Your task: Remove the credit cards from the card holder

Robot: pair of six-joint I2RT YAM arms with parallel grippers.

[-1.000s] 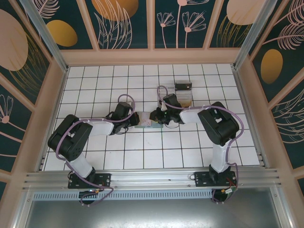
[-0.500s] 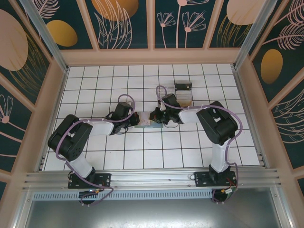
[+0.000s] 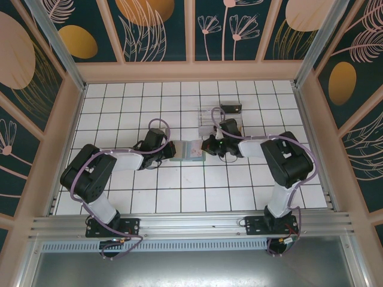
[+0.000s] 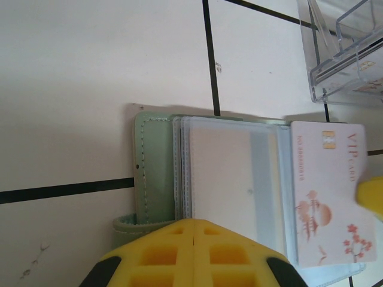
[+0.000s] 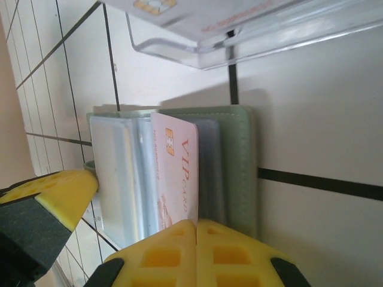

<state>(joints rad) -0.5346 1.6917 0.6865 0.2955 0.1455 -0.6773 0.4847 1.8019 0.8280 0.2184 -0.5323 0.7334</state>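
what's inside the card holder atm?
The open card holder shows clear sleeves; one VIP card sticks partway out, pinched by the right tool. Whether more cards lie under the top sleeve cannot be seen: it is covered.

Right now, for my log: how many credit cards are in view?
2. One VIP card sticks out of the card holder, pinched by the right gripper; another card lies in the clear tray. Sleeves may hide more.
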